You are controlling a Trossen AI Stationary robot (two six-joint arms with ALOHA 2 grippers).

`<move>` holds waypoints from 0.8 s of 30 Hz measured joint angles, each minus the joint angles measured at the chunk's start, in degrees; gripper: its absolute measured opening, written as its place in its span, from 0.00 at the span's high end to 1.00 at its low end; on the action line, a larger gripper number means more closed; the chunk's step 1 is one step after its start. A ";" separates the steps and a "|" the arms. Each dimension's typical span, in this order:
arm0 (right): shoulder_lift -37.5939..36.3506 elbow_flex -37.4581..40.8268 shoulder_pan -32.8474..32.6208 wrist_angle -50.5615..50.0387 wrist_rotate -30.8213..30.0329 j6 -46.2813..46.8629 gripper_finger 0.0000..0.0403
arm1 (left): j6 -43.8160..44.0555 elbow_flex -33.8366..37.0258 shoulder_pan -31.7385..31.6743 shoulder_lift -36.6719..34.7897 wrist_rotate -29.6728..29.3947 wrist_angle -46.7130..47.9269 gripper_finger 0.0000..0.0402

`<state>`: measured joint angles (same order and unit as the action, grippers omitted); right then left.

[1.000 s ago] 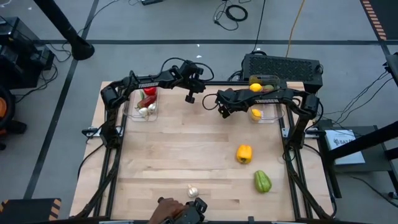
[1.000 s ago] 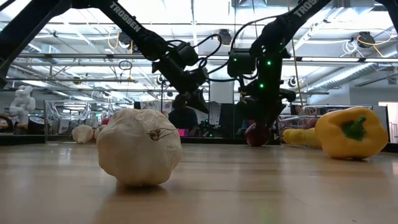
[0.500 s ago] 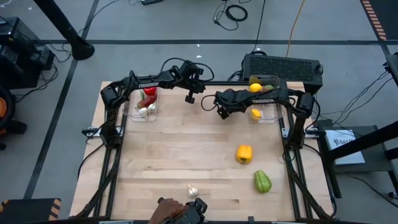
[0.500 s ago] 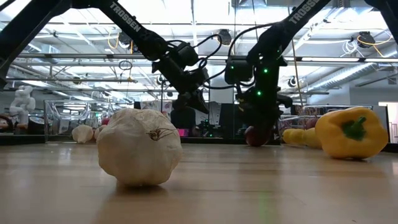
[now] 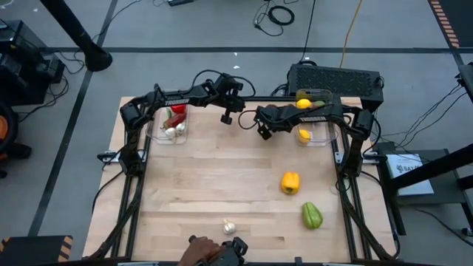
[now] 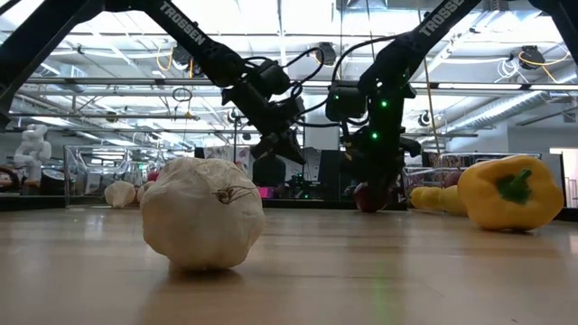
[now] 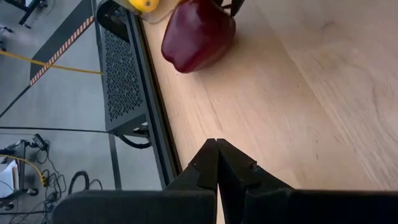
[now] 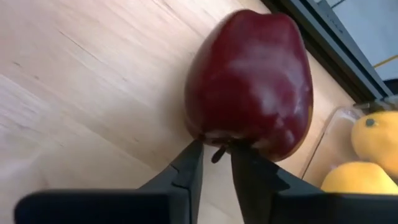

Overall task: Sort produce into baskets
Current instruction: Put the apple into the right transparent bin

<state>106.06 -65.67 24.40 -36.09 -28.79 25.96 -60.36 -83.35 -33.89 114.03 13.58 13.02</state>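
In the upper middle of the high view, the right gripper (image 5: 264,133) is down at the table, and its two dark fingers (image 8: 189,171) stand narrow, pinching at the stem end of a dark red, glossy apple (image 8: 252,84). I judge it is taking the apple by this thin part because the fingers would not reach around the wide body. Whether the grip is already firm I cannot tell. The apple rests on the light wooden table (image 5: 222,185), just beside the clear plastic rectangular basket on the right (image 5: 319,137), which already holds yellow lemons (image 5: 304,135), so the way to it is short.

The left gripper (image 5: 226,116) hangs above the table near the upper middle, with its fingers (image 7: 208,165) pressed together and holding nothing. It looks toward the same apple, and I think it waits there so as not to disturb the other arm.

The clear plastic basket on the left (image 5: 168,124), in the upper left of the table, holds red and white pieces, probably vegetables.

Not yet sorted are a yellow bell pepper (image 5: 290,182) and a green bell pepper (image 5: 312,216) in the lower right of the table, and a white garlic bulb (image 5: 229,227) at the bottom middle, which fills the front of the low view. These lie well apart from both baskets.
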 joint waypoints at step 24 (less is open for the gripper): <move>-0.04 0.00 -0.47 -0.11 0.65 -4.16 1.00 | 0.04 0.00 -0.07 0.01 -0.59 -0.02 1.00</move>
<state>106.02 -65.67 23.93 -36.19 -28.13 21.80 -60.31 -83.35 -33.95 114.04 12.99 12.99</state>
